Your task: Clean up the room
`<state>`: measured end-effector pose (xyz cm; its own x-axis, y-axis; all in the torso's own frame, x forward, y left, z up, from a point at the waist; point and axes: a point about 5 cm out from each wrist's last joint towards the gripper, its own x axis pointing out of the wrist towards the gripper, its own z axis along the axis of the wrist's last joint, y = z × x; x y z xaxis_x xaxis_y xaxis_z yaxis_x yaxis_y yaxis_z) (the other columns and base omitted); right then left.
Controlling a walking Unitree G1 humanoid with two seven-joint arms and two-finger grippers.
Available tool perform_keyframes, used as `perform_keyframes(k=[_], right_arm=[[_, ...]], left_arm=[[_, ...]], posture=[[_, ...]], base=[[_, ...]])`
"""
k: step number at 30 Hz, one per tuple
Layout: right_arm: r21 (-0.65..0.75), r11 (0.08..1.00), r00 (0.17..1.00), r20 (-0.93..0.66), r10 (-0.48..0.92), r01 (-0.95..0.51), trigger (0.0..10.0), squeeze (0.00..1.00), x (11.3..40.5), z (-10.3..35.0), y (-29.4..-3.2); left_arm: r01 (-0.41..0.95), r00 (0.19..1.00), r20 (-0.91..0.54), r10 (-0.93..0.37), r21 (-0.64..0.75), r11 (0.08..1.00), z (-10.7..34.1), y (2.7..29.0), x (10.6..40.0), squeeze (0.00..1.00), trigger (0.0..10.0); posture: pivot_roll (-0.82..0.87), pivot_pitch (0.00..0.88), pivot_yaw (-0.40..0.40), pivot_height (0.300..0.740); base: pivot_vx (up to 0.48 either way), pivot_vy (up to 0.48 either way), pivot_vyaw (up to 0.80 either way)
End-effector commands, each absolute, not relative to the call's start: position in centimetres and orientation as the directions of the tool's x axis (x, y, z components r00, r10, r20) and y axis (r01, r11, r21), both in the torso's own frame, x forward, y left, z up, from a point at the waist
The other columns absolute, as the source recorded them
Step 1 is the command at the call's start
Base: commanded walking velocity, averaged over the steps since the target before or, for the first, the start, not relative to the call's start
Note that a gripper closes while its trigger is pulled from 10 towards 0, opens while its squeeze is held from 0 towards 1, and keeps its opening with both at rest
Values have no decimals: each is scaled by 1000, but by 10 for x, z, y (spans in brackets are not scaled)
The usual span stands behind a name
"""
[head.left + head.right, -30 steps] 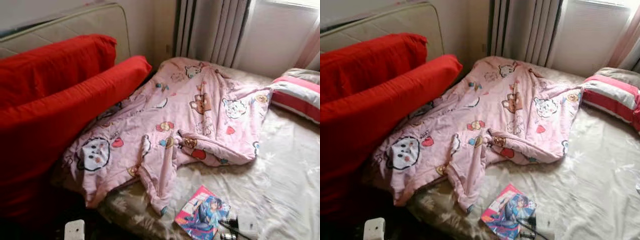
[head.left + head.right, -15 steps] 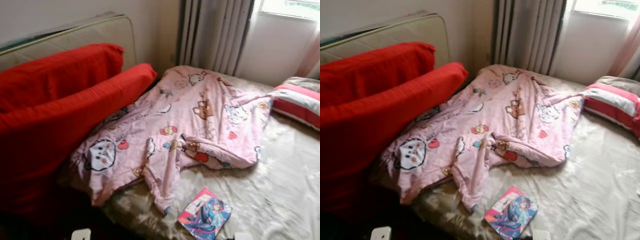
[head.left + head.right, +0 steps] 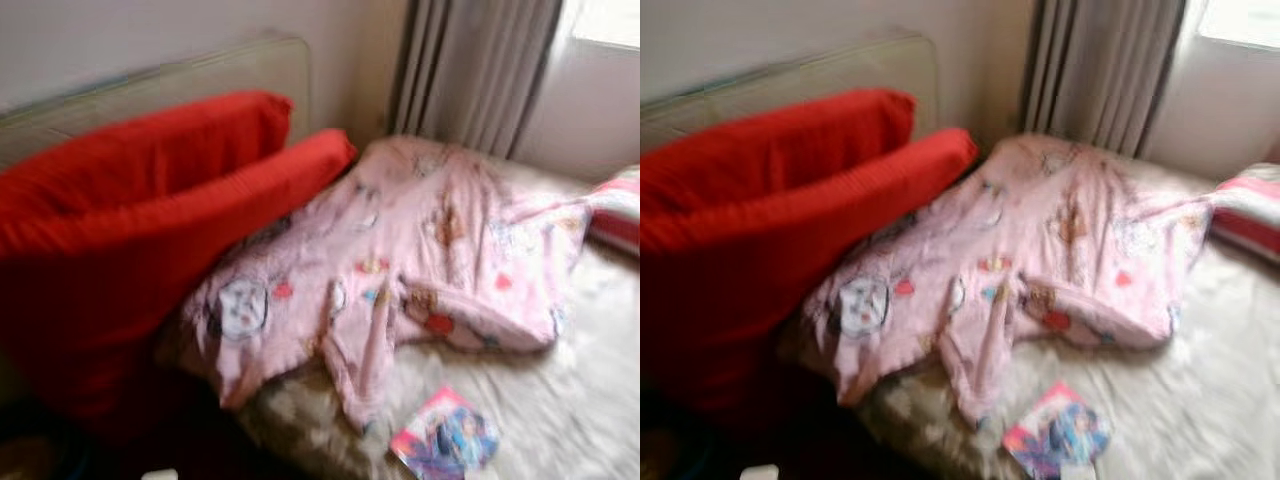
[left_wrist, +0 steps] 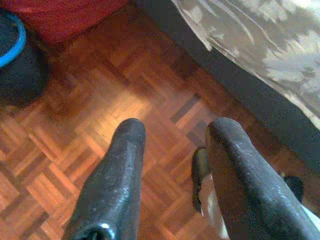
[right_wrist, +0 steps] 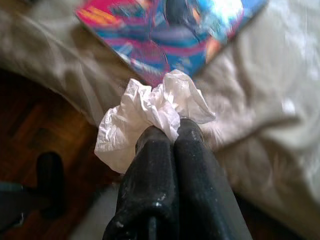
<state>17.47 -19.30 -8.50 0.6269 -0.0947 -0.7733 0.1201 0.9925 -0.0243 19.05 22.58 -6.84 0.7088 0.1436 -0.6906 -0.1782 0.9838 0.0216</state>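
The bed [image 3: 560, 400], covered with a beige patterned sheet, takes up the right and lower part of the head views, which are blurred. Two large red cushions [image 3: 130, 230] lean against a pale padded headboard [image 3: 200, 80] on the left side. A pink cartoon-print blanket [image 3: 420, 260] lies crumpled across the upper half of the bed, one edge touching the lower red cushion. Grey curtains [image 3: 480, 70] hang behind the bed. A red and white striped pillow [image 3: 620, 210] sits at the far right edge. A colourful comic book [image 3: 445, 440] lies flat on the sheet near the foot edge, apart from the blanket.

In the right wrist view, the right gripper [image 5: 167, 132] has its two fingers pressed together on a crumpled white tissue [image 5: 145, 117], held above the bed edge just beside the comic book [image 5: 170, 30].

In the left wrist view, the left gripper [image 4: 172, 132] has its fingers spread apart and holds nothing. It hangs over a wooden parquet floor [image 4: 100, 115] beside the bed's draped sheet [image 4: 260, 45]. A dark round bin with a blue rim [image 4: 20, 60] stands on the floor.
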Motion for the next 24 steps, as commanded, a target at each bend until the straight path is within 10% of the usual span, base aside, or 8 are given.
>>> perform_keyframes(k=[1, 24], right_arm=[[-17, 992, 612, -786, -92, 127, 10000, 0, 171, -87, -191], [-29, 991, 599, -794, -101, 129, 10000, 0, 168, -88, -193]], left_arm=[[-189, 668, -728, 158, 39, 981, -75, 232, 177, 0, 10000], [-194, 636, -756, 157, 41, 980, -79, 234, 168, 0, 10000]], posture=[[24, 118, -11, 740], [28, 129, -6, 740]], base=[[0, 349, 0], [0, 349, 254]])
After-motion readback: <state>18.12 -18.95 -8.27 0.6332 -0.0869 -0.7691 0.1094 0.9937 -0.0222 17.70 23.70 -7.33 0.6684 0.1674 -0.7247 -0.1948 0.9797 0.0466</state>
